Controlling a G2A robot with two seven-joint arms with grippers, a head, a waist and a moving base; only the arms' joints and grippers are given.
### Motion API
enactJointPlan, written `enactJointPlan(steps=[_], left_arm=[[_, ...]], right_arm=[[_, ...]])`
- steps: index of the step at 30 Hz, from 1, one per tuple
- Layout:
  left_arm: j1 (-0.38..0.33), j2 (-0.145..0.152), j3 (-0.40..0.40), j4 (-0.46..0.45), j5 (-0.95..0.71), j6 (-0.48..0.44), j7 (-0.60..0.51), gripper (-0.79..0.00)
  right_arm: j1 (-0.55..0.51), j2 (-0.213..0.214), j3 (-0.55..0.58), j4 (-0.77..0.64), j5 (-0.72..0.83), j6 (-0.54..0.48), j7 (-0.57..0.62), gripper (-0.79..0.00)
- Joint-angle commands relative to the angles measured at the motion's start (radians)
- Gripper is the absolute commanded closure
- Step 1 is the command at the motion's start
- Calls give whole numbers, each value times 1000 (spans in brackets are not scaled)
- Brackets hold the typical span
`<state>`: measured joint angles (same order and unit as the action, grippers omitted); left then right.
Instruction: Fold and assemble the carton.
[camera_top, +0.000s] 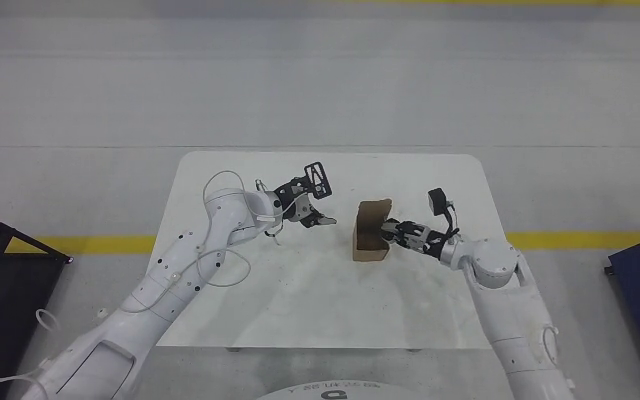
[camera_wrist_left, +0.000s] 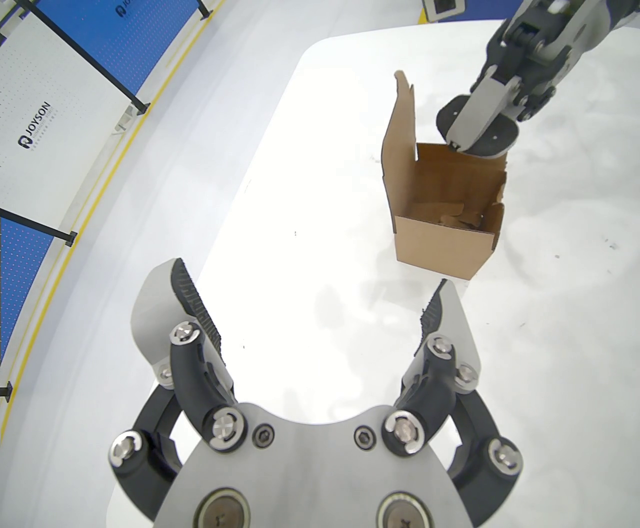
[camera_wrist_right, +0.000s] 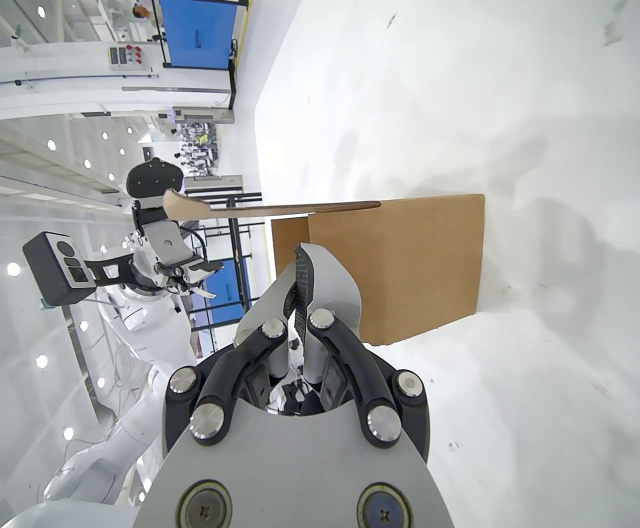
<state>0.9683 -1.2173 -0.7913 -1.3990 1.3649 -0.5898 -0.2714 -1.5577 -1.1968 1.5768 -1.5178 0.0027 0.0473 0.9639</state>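
Probably light, thin cardboard; carton (camera_wrist_left: 440, 245) walls likely flex, so grip near a corner. Right tool (camera_wrist_left: 472, 142) is at one wall's rim; left tool (camera_wrist_left: 308, 282) spread wide, empty.

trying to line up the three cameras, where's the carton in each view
top view: carton stands on the white table between left claw and right claw, against the right one.
left wrist view: carton sits beyond the open left claw, one flap raised.
right wrist view: carton is just ahead of the right claw.
shared landmark: the right claw at the carton's wall.
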Motion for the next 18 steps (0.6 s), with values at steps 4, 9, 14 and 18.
enactJointPlan(steps=[4, 9, 14, 18], left_arm=[[0, 0, 0, 0, 0, 0, 0, -785], [0, 0, 0, 0, 0, 0, 0, -785], [0, 0, 0, 0, 0, 0, 0, -785], [0, 0, 0, 0, 0, 0, 0, -785]], right_arm=[[25, 4, -36, 2, -47, 46, -7, 0], [41, 5, -80, -10, -109, 111, -51, 0], [27, 7, -105, -52, -152, 163, -90, 0], [38, 9, -136, -68, -196, 240, -101, 0]])
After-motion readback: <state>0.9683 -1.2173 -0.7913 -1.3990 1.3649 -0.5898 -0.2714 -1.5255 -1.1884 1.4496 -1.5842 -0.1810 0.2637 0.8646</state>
